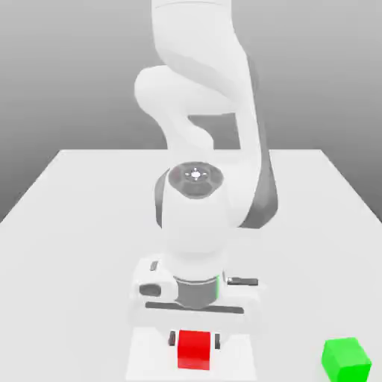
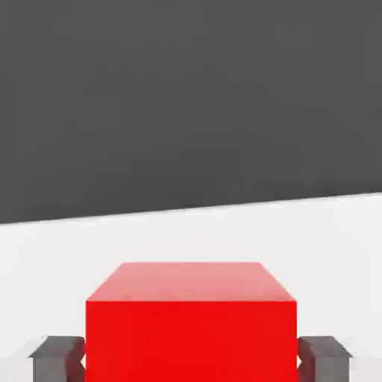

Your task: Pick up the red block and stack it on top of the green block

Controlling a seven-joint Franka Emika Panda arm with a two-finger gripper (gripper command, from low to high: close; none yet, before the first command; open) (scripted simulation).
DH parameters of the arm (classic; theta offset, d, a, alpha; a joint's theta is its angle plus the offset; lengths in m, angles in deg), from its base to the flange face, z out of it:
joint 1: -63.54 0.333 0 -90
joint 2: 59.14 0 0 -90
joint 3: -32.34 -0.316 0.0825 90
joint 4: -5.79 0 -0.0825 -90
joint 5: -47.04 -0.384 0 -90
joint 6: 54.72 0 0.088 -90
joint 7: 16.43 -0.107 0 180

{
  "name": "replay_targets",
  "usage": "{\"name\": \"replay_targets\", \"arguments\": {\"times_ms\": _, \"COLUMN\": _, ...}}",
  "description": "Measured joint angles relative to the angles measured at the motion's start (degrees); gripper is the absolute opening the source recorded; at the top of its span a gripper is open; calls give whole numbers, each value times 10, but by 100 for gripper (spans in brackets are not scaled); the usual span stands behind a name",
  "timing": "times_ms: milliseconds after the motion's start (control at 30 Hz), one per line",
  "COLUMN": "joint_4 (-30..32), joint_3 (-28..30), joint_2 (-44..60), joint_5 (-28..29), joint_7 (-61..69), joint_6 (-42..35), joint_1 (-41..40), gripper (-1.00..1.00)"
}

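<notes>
Because the lift needed a square hold, my tool [image 1: 195, 341] straddled the red block [image 1: 195, 349] on the tabletop [image 1: 89, 186], fingers [image 2: 56, 357] against its sides, apparently gripping; the green block [image 1: 346, 358] sat well apart.

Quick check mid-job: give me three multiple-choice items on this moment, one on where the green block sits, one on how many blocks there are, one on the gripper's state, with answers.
1. Seen in the exterior view, the green block lies:
A. to the right of the red block
B. on top of it
C. to its left

2. Blocks on the table:
A. one
B. two
C. three

3. The gripper is:
A. open, far from any block
B. closed on the green block
C. astride the red block

Answers: 1 A, green sits apart toward the right edge. 2 B, one red, one green. 3 C, a finger flanks each side of the red block.
</notes>
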Motion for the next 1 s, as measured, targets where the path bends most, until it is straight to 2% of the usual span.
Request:
{"name": "replay_targets", "arguments": {"times_ms": 100, "joint_4": 0, "joint_3": 0, "joint_2": 2, "joint_5": 1, "joint_7": -1, "joint_6": 2, "joint_1": 0, "gripper": -100}}
{"name": "replay_targets", "arguments": {"times_ms": 267, "joint_4": 12, "joint_3": -7, "joint_2": -86, "joint_5": -7, "joint_7": 6, "joint_6": -74, "joint_1": -3, "gripper": -100}}
{"name": "replay_targets", "arguments": {"times_ms": 500, "joint_4": -90, "joint_3": -103, "joint_2": -68, "joint_5": 31, "joint_7": 71, "joint_6": -162, "joint_1": 86, "gripper": -100}}
{"name": "replay_targets", "arguments": {"times_ms": 633, "joint_4": -137, "joint_3": -116, "joint_2": 10, "joint_5": 75, "joint_7": 74, "joint_6": -135, "joint_1": 134, "gripper": -100}}
{"name": "replay_targets", "arguments": {"times_ms": 667, "joint_4": -139, "joint_3": -112, "joint_2": 26, "joint_5": 83, "joint_7": 70, "joint_6": -122, "joint_1": 140, "gripper": 100}}
{"name": "replay_targets", "arguments": {"times_ms": 867, "joint_4": -141, "joint_3": -109, "joint_2": 34, "joint_5": 87, "joint_7": 68, "joint_6": -115, "joint_1": 143, "gripper": 100}}
{"name": "replay_targets", "arguments": {"times_ms": 1000, "joint_4": -138, "joint_3": -125, "joint_2": -22, "joint_5": 60, "joint_7": 88, "joint_6": -167, "joint_1": 133, "gripper": 100}}
